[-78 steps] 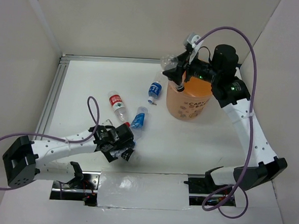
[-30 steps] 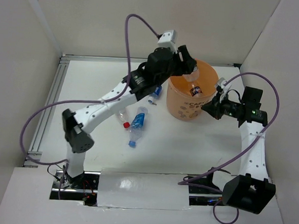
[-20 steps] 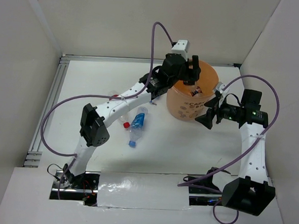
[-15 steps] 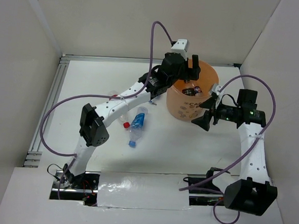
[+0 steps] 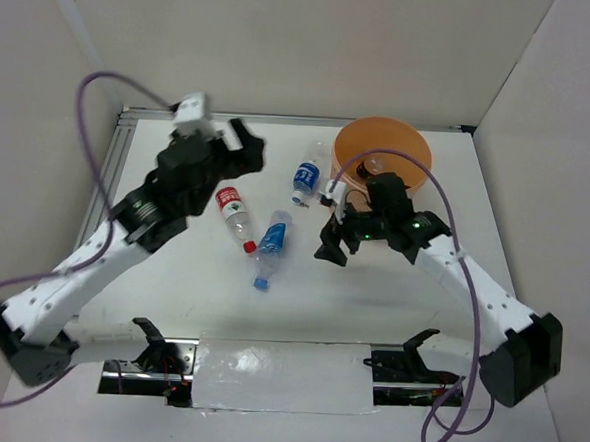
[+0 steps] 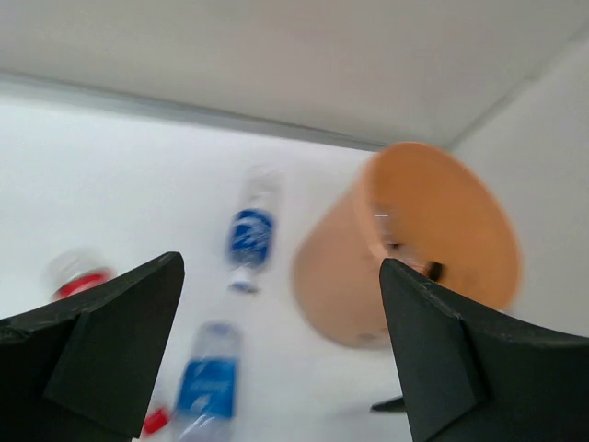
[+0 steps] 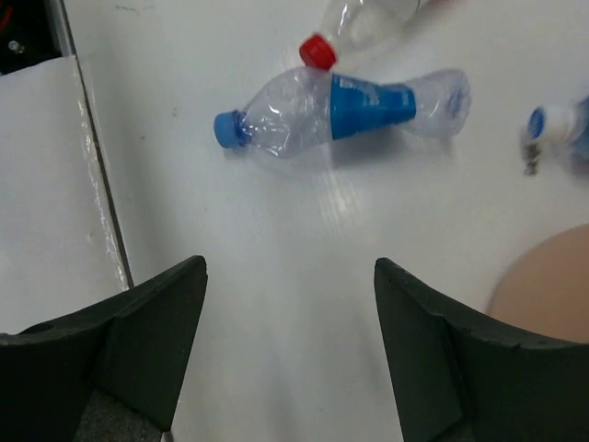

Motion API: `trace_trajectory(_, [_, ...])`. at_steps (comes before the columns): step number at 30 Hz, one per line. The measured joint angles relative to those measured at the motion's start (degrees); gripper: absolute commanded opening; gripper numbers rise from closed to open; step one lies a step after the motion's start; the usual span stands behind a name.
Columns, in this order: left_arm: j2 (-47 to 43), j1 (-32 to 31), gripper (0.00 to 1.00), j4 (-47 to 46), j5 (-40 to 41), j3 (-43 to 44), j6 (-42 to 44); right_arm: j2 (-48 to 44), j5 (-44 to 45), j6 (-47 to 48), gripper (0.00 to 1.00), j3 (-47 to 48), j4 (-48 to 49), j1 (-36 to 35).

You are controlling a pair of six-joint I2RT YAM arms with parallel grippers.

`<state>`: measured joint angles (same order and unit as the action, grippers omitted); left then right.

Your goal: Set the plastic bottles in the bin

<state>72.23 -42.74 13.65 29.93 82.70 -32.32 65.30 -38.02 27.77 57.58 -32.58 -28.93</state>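
Observation:
The orange bin (image 5: 383, 146) stands at the back right, with bottles inside it (image 5: 370, 167). Three plastic bottles lie on the table: a red-and-white one (image 5: 233, 208), a blue one (image 5: 271, 240) and a second blue one (image 5: 305, 180). My left gripper (image 5: 247, 146) is open and empty, raised above the red-and-white bottle. Its wrist view, blurred, shows the bin (image 6: 419, 249) and the bottles (image 6: 250, 235). My right gripper (image 5: 335, 250) is open and empty, low in front of the bin. Its wrist view shows the crumpled blue bottle (image 7: 345, 108) ahead of it.
An aluminium rail (image 5: 104, 194) runs along the table's left side. White walls close in the left, back and right. A taped white strip (image 5: 276, 375) lies at the near edge between the arm bases. The bin's side (image 7: 548, 285) is at the right gripper's right.
My left arm has pulled back from over the bin to the left, open and empty. My right gripper has swung left and down in front of the bin, towards the blue bottle.

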Motion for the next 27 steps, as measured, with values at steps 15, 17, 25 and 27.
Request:
trace_trajectory(15, [-38.1,4.8,0.99,27.3,4.3,-34.4,-21.6,31.2,24.6,-42.9,0.94,12.2,10.0,-12.9])
trace_trajectory(17, [-38.6,4.6,0.99,28.0,4.3,-34.5,-22.5,33.6,25.0,-46.6,0.94,13.4,11.0,-11.9])
trace_trajectory(25, [-37.0,4.3,1.00,28.6,2.8,-37.1,-25.1,44.3,26.3,-54.0,0.76,18.0,15.7,-10.1])
trace_trajectory(27, [-36.3,4.2,1.00,28.2,2.2,-37.6,-25.1,46.8,26.5,-54.6,0.63,18.6,16.7,-10.1])
